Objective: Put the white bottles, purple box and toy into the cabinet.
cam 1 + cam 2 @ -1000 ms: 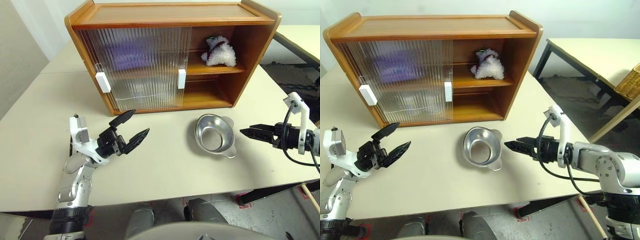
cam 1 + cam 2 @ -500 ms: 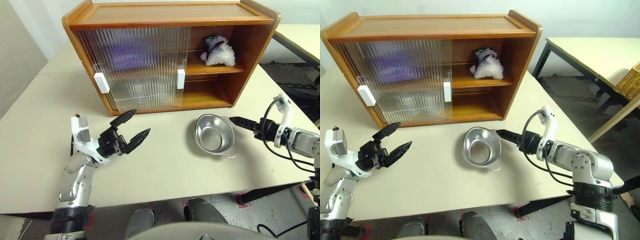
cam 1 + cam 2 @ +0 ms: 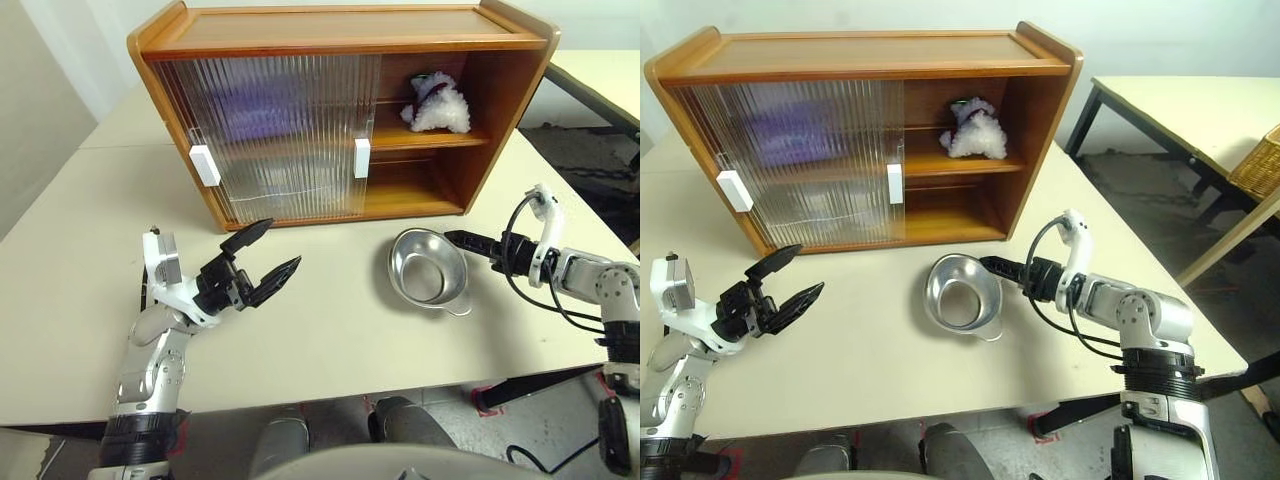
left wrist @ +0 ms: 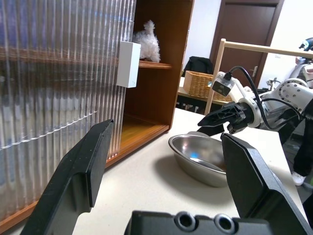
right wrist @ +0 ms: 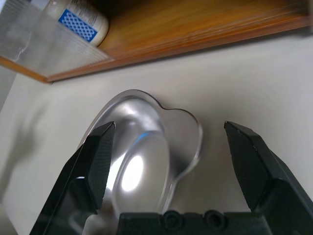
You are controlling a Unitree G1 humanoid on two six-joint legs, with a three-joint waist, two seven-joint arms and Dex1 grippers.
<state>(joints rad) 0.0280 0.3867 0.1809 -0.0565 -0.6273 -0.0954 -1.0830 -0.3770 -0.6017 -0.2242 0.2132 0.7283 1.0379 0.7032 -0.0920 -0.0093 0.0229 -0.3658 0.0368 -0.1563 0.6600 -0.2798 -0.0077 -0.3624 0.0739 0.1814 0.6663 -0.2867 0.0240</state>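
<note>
Right gripper (image 5: 166,147) spread wide over the steel bowl (image 3: 428,270) — toy (image 3: 437,103) at the cabinet's (image 3: 340,30) two o'clock; left gripper (image 3: 265,257) spread, empty.

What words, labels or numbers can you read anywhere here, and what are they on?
No text reads in any view.
Bottle in the cabinet: a white label with a blue dotted patch, no letters legible.
Purple box: a blur behind the ribbed door, any print hidden.
Toy, bowl: no markings visible.
</note>
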